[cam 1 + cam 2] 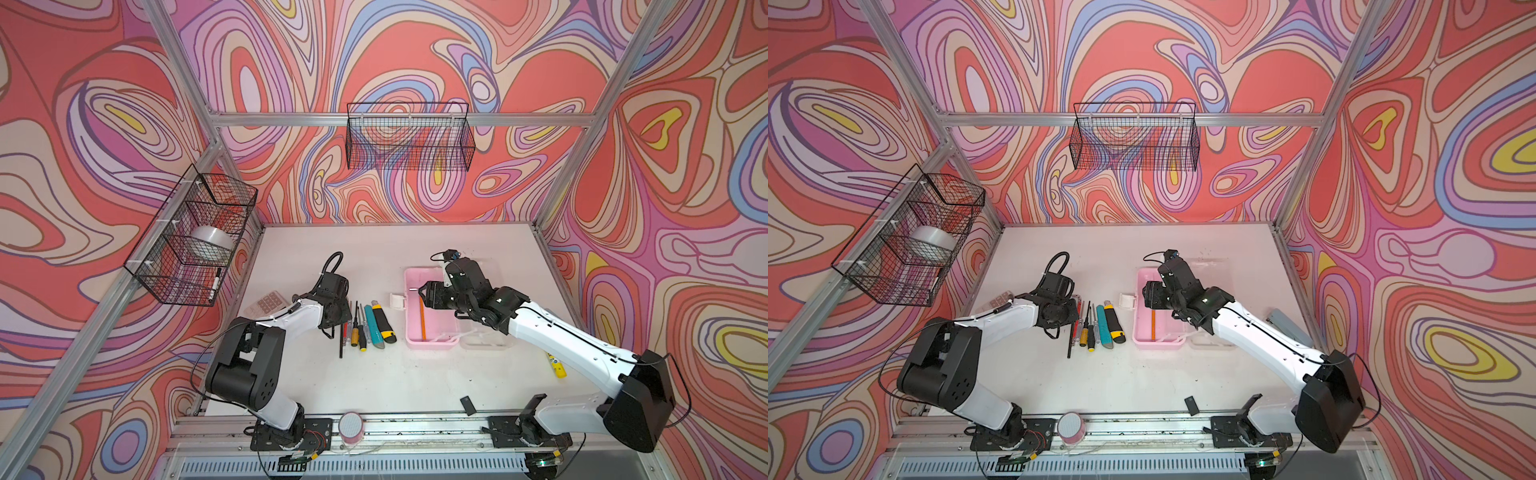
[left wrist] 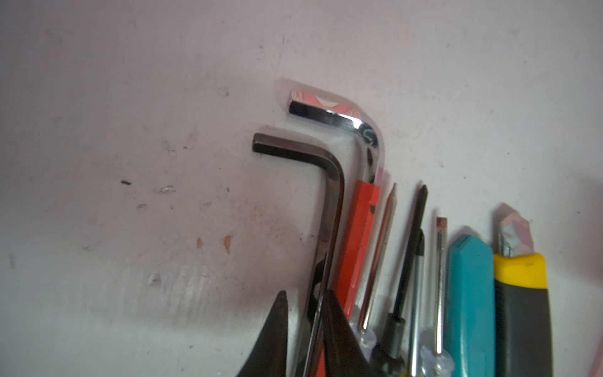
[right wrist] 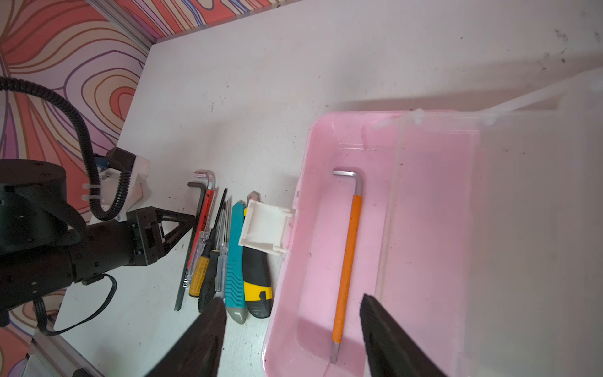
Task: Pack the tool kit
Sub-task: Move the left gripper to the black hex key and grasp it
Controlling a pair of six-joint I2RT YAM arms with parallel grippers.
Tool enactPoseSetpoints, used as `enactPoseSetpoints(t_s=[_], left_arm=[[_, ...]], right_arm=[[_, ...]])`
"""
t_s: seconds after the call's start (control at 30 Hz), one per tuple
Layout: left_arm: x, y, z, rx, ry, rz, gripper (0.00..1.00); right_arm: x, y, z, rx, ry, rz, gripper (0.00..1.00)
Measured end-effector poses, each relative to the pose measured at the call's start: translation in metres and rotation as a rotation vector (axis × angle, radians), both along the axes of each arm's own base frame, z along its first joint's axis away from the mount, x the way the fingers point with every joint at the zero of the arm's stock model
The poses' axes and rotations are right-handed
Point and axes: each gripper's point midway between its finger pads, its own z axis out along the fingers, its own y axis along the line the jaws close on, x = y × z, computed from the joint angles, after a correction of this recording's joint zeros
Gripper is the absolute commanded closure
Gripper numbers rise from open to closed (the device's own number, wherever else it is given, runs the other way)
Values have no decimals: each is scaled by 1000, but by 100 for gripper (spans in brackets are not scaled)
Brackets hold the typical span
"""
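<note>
The pink box (image 1: 428, 343) (image 3: 293, 261) lies open, its clear lid (image 3: 489, 228) folded out beside it and its white latch (image 3: 264, 228) hanging off the rim. An orange-sleeved hex key (image 3: 347, 261) (image 1: 422, 316) rests inside. My right gripper (image 3: 293, 298) hovers open over the box. A row of tools lies to the left of it: a black hex key (image 2: 332, 182), a silver hex key with a red sleeve (image 2: 362, 130), screwdrivers (image 2: 414, 235), a teal knife (image 2: 470, 293) and a yellow-black knife (image 2: 522, 310). My left gripper (image 2: 305, 293) (image 3: 192, 222) is part open around the black hex key's long shaft.
A calculator (image 1: 266, 303) lies behind the left arm. A yellow glue stick (image 1: 557, 365) sits under the right arm, a small black piece (image 1: 467, 405) near the front edge and a pink tape roll (image 1: 351, 426) on the front rail. Wire baskets (image 1: 191, 237) (image 1: 409, 137) hang on the walls.
</note>
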Motion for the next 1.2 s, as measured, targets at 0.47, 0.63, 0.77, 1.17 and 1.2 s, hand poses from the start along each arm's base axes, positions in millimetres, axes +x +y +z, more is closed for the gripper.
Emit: enactPoseSetpoints(t_s=[0.47,0.63,0.77,1.17,1.2], left_arm=[[3,2,-8,16,8,5,81],[3,3,-8,22,7,8,86],[4,2,-8,34,6,7,88],[2,2,-9,121,17,-18,100],[2,3,-9,124,17,-17,100]], right_arm=[[4,3,-10,-11,14,0,31],[5,4,-11,-12,15,0,31],[5,4,-11,-10,12,1,31],[9,7,-17,-17,19,4,31],[9,7,-17,-17,18,4,31]])
